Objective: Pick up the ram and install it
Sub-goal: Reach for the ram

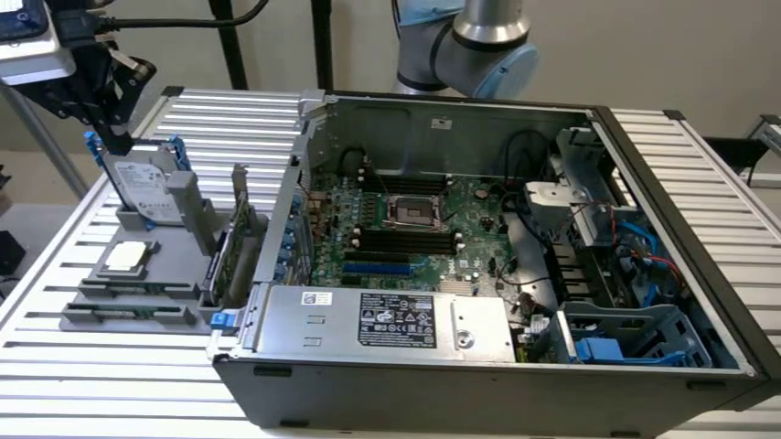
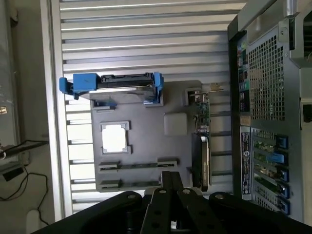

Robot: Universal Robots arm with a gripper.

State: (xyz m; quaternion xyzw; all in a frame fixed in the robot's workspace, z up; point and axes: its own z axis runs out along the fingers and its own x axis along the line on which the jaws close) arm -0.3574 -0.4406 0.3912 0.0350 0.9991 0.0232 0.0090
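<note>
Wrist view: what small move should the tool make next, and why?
Probably lower toward the ram, which seems to stand edge-on in the grey holder. The tool hangs above that holder, near the hard drive, not touching the ram.

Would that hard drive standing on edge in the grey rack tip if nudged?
Probably not easily: the hard drive stands upright with its base slotted into the grey rack. Its metal casing suggests it is stiff and fairly heavy. A high push might rock it.

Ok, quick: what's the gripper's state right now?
Gripper: closed and holding nothing; it hangs over the gray parts holder beside the computer case.
</note>
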